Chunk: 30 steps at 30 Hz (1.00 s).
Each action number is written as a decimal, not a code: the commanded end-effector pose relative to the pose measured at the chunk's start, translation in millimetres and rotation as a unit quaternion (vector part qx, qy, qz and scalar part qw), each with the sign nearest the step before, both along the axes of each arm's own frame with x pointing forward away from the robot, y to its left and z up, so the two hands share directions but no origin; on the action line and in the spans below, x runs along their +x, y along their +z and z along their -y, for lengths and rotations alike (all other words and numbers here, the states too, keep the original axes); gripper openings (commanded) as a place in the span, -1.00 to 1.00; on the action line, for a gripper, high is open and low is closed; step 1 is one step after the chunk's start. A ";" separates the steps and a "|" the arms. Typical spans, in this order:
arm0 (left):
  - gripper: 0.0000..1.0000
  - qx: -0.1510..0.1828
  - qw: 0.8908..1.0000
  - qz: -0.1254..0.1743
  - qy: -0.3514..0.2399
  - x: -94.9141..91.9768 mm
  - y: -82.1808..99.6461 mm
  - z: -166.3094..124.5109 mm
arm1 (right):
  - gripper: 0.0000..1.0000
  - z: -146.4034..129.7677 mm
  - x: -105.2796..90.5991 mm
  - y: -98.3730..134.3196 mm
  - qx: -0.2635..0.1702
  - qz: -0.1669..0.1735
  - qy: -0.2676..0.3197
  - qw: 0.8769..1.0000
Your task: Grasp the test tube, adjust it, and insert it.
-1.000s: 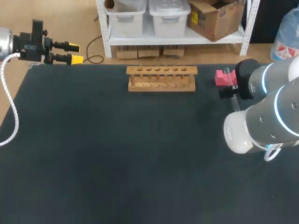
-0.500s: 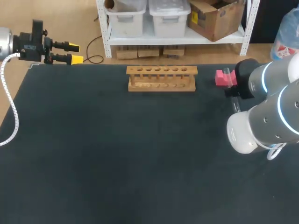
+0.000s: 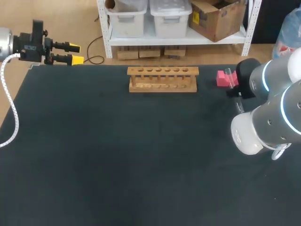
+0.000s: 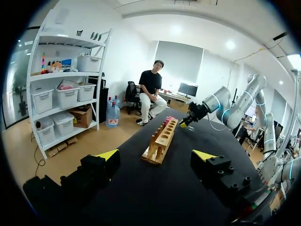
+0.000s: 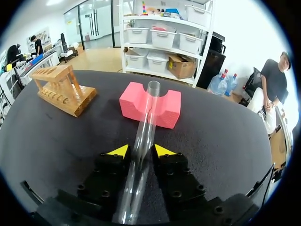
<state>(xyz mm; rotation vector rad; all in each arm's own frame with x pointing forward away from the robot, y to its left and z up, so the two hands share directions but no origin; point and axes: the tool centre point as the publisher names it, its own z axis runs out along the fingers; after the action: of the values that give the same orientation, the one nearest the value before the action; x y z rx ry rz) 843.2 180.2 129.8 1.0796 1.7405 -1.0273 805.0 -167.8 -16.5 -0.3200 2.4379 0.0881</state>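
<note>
gripping the test tube (image 5: 142, 129), our right tool (image 5: 137, 150) is at the grasp step; the tube's far end rests ahead on the pink block (image 5: 164, 107). next we lift, upright it, reach the rack (image 5: 63, 89). left tool (image 4: 155, 155) gapes wide.

Head view looks down from behind; 2 wrist views sit low — all 3 share the rack (image 3: 162, 88)

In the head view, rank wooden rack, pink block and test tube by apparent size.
1. Wooden rack.
2-3. Unsure: pink block and test tube look close, and the right arm hides part of the tube.
</note>
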 end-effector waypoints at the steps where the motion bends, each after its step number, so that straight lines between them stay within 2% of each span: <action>1: 1.00 -0.001 1.000 0.001 -0.001 0.2 -1.0 -0.4 | -0.50 -2.0 -2.0 2.7 -0.004 -0.004 -0.004 1.000; 3: 1.00 -0.001 1.000 0.001 -0.001 0.2 -1.0 -0.4 | -0.58 -2.2 -3.0 2.5 -0.007 -0.008 -0.007 1.000; 5: 1.00 -0.001 1.000 0.001 -0.001 0.2 -1.0 -0.4 | -0.98 -2.4 -4.1 2.7 -0.010 -0.012 -0.014 1.000; 6: 1.00 -0.001 1.000 0.001 -0.001 0.2 -1.0 -0.4 | -1.00 -2.4 -4.9 3.1 -0.011 -0.012 -0.015 1.000; 17: 1.00 -0.001 1.000 0.001 -0.001 0.2 -1.0 -0.4 | -1.00 -3.8 -9.2 11.8 -0.003 0.001 -0.066 0.998; 22: 1.00 -0.001 1.000 0.001 -0.001 0.2 -1.0 -0.4 | -1.00 -8.5 -12.4 31.0 0.008 0.020 -0.085 0.996; 30: 1.00 -0.001 1.000 0.001 -0.001 0.2 -1.0 -0.4 | -1.00 -27.3 -26.2 66.9 0.017 0.033 -0.127 0.991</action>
<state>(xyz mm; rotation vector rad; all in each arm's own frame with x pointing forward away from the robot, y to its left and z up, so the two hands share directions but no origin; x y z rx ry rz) 843.2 180.3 129.9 1.0796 1.7406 -1.0273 792.6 -148.5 34.0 -0.0403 2.3793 0.1021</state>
